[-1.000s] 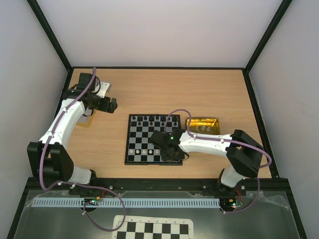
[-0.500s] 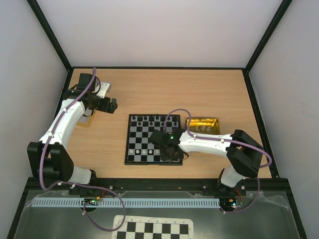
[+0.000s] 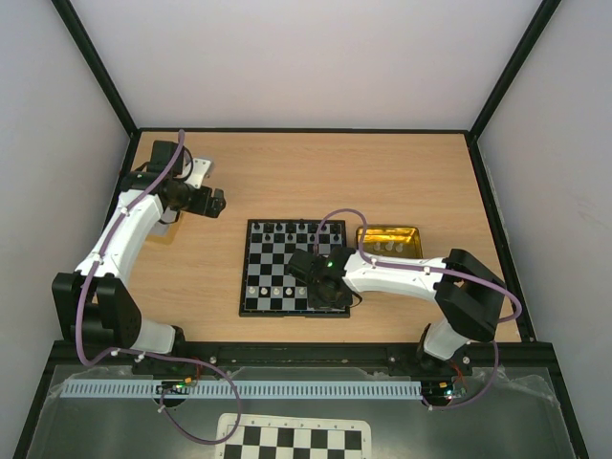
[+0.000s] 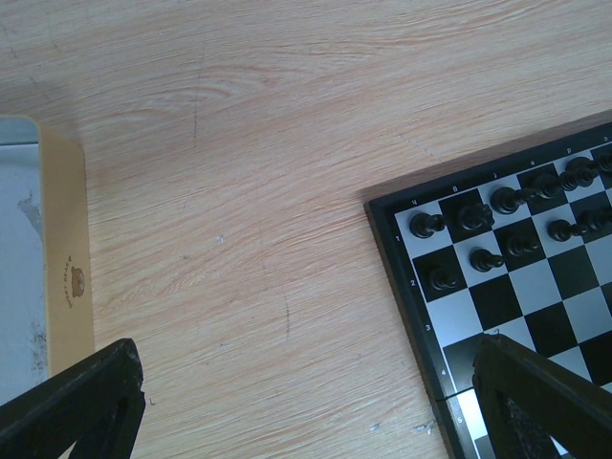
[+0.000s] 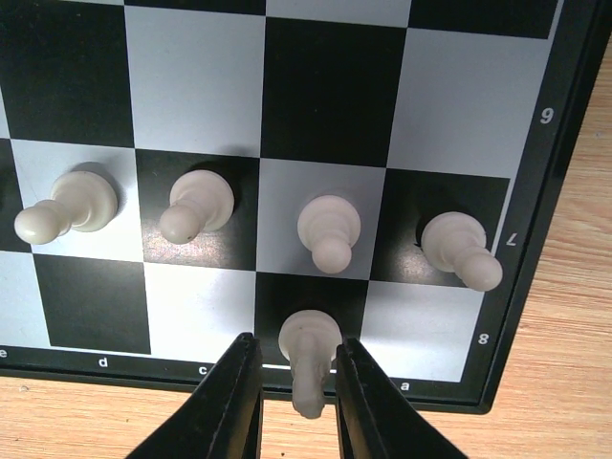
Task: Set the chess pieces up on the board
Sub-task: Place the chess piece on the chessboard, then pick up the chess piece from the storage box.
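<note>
Step in hand: I judge this to be setting down one white piece [image 5: 309,363] on the last row of the board [image 5: 537,229], or the instant just after.

Where the piece is: at lower centre of the right wrist view, upright on a black square in the row marked 8, close to the board's black frame.

My right pincer [image 5: 298,397]: its two fingers stand either side of that piece, nearly closed. A dark sliver shows on the left side, so I take it as a little apart and not clamping, though the margin is thin.

Neighbours: four white pawns [image 5: 328,228] stand in the row above, one directly above my piece and near it.

My left pincer [image 4: 306,382]: fingers spread wide in the bottom corners of the left wrist view, holding nothing, over bare desk [image 4: 239,143]. It sits at the upper left of the top view, well apart from the board.

Other side: black pieces [image 4: 473,218] fill the board's corner at the right of the left wrist view.

Supply: the gold tray [image 3: 368,233], just right of the board in the top view, has a few pale pieces [image 3: 386,248] in it.

Next move calls for: opening a touch more and rising straight up, so neither finger tips the piece or brushes the pawn above it. Then I go to the tray for another.
</note>
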